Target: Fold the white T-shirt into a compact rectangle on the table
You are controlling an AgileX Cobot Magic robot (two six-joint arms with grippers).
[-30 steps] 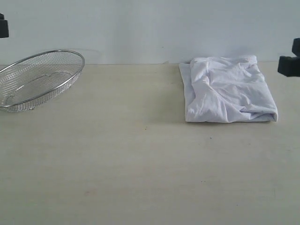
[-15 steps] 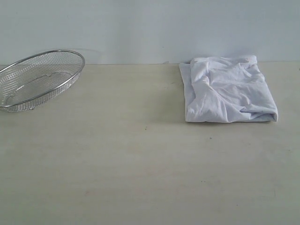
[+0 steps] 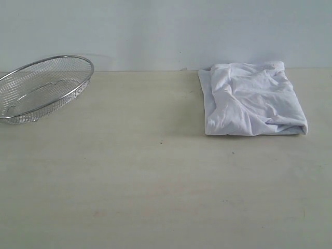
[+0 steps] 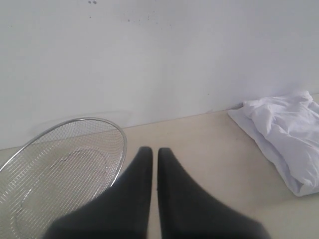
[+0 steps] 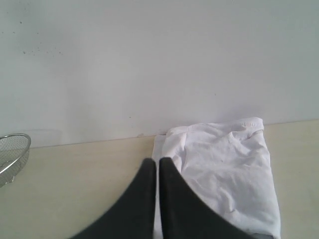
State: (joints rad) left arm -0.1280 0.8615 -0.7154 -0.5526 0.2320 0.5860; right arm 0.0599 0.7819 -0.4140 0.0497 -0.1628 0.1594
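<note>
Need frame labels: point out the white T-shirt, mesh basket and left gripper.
white T-shirt [image 3: 253, 101], exterior view, middle of the cloth.
mesh basket [image 3: 52, 83], exterior view, inner mesh wall.
left gripper [image 4: 154, 150], left wrist view, between the fingertips.

One wrinkled white cotton T-shirt [image 3: 252, 99], one oval silver wire-mesh basket [image 3: 46, 85] and one wide pale beige wood-grain table [image 3: 155, 176] are counted. Two black, two-fingered grippers are also counted: one left gripper [image 4: 150, 149] and one right gripper [image 5: 155, 160].

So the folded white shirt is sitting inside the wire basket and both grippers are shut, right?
No. The exterior view shows the shirt on the table, well apart from the basket. The left gripper and right gripper are indeed shut.
</note>
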